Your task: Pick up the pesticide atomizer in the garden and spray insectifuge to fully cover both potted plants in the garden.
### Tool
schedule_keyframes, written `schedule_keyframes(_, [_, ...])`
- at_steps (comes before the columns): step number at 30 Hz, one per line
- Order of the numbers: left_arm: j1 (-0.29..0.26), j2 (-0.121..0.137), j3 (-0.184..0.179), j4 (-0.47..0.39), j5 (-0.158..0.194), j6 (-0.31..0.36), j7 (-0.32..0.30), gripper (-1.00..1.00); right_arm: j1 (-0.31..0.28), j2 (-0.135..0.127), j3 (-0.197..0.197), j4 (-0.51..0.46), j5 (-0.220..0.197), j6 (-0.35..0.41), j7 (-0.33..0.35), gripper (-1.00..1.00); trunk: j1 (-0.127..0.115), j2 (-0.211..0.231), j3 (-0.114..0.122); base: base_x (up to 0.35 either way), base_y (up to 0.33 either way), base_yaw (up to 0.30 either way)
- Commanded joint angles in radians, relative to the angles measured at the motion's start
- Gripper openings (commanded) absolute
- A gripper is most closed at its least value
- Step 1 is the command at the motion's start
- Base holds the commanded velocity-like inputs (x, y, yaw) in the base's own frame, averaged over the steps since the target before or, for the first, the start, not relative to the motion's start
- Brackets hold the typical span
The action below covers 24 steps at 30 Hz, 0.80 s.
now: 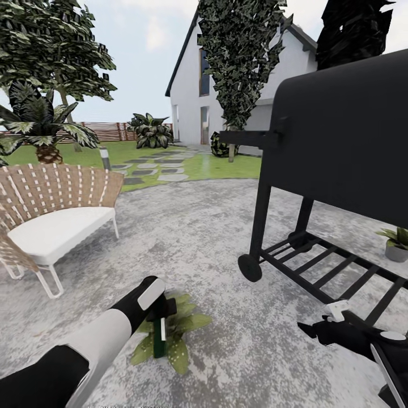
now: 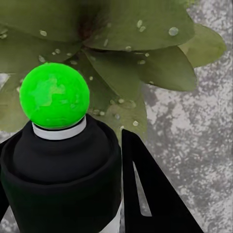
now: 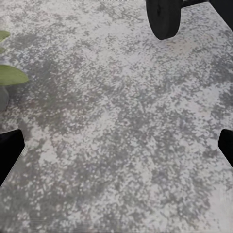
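My left gripper (image 1: 163, 310) is shut on the pesticide atomizer (image 1: 160, 335), a dark green bottle with a white label, held nose-down just above a potted plant (image 1: 180, 331) with broad white-speckled leaves. In the left wrist view the atomizer's black neck (image 2: 63, 165) ends in a bright green round spray head (image 2: 54, 95), pointing at the speckled leaves (image 2: 136, 58); one dark finger (image 2: 145, 194) lies alongside. A second potted plant (image 1: 396, 242) in a grey pot stands at the far right. My right gripper (image 1: 324, 324) hangs open over bare patio (image 3: 116, 150).
A big black barbecue grill (image 1: 340, 136) on a wheeled frame (image 1: 250, 267) stands at the right; its wheel (image 3: 165, 17) shows over the grey stone. A wicker chair (image 1: 51, 221) with a white cushion sits left. Lawn, stepping stones, fence and a white house lie beyond.
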Motion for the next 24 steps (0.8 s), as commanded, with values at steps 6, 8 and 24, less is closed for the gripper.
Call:
schedule_keyframes(6, [0.0,0.0,0.0,0.0,-0.002,-0.011,0.017,-1.0,0.0,0.0,-0.001,0.0,0.0,-0.002,0.001,1.0,0.0,0.0,0.0,0.0,0.0,0.264])
schedule_keyframes(8, [0.0,0.0,0.0,-0.001,-0.002,-0.011,0.02,-1.0,0.0,0.0,-0.001,0.0,0.0,-0.002,0.002,1.0,0.0,0.0,0.0,0.0,0.0,0.265])
schedule_keyframes(24, [-0.049,-0.046,-0.004,-0.04,-0.009,0.066,0.194,-1.0,0.0,0.0,-0.004,0.0,0.0,-0.002,0.02,1.0,0.0,0.0,0.0,0.0,0.0,0.133])
